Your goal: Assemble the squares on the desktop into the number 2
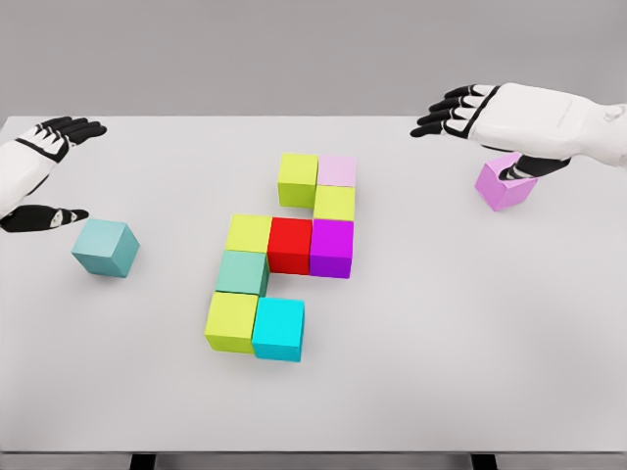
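Several coloured cubes sit joined in the table's middle: a lime cube (297, 179) and a pale pink cube (337, 171) on top, a yellow-green cube (335, 203) below, then a yellow cube (249, 234), a red cube (290, 244) and a purple cube (332, 247), a green-teal cube (242, 272), and at the bottom a lime cube (231, 320) beside a cyan cube (278, 329). A loose teal cube (106, 247) lies left, near my open left hand (47, 176). A loose violet cube (506, 183) lies right, under my right hand (475, 132), whose fingers are spread above it while the thumb touches its top.
The white table (441, 333) spans the view, its front edge near the picture's bottom. The far edge runs just behind both hands.
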`<state>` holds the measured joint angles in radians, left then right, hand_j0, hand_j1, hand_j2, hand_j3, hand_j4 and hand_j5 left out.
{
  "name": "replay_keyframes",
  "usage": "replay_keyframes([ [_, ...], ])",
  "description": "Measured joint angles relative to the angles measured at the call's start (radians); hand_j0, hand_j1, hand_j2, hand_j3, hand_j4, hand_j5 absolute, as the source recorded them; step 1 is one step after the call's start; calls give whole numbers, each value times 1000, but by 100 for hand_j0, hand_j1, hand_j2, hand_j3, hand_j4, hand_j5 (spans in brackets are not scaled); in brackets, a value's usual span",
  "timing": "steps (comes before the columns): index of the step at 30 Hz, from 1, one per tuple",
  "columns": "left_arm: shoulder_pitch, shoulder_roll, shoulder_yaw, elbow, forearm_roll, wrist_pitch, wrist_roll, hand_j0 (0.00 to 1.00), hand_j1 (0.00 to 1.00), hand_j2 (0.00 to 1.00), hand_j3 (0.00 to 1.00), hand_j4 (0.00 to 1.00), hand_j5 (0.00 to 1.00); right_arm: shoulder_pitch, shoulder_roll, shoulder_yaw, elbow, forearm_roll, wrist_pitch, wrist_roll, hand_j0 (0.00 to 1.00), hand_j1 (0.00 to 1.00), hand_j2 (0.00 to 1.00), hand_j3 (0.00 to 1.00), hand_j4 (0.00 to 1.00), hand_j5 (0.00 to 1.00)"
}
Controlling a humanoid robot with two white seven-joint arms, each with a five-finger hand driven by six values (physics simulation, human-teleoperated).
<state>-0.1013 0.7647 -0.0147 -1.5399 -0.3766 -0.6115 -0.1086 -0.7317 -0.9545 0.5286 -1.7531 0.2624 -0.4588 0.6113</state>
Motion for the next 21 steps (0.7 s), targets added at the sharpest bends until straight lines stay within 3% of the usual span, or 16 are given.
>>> replay_keyframes([
  [5,-3,11,10,-8,2,0,-6,100,100,100,100,100,100,2,-6,-11,1,-22,-3,0,100,100,100,100,100,100],
  [7,-3,49,10,-17,41,0,-71,100,100,100,100,100,100,11,-20,-25,14,-114,72,0,100,100,100,100,100,100],
  [10,-6,129,-6,-50,191,-1,-307,100,100,100,100,100,100,11,-45,-36,59,-213,248,0,100,100,100,100,100,100],
  [12,-6,202,-27,-92,309,-2,-402,100,100,100,100,100,100,12,-53,-29,89,-238,374,0,100,100,100,100,100,100],
  [17,-15,375,-49,-173,571,1,-484,100,100,100,100,100,100,12,-60,-4,146,-252,522,0,100,100,100,100,100,100],
  [21,-17,427,-68,-211,640,246,-498,100,100,100,100,100,100,5,-43,20,190,-255,560,0,100,100,100,100,100,100],
])
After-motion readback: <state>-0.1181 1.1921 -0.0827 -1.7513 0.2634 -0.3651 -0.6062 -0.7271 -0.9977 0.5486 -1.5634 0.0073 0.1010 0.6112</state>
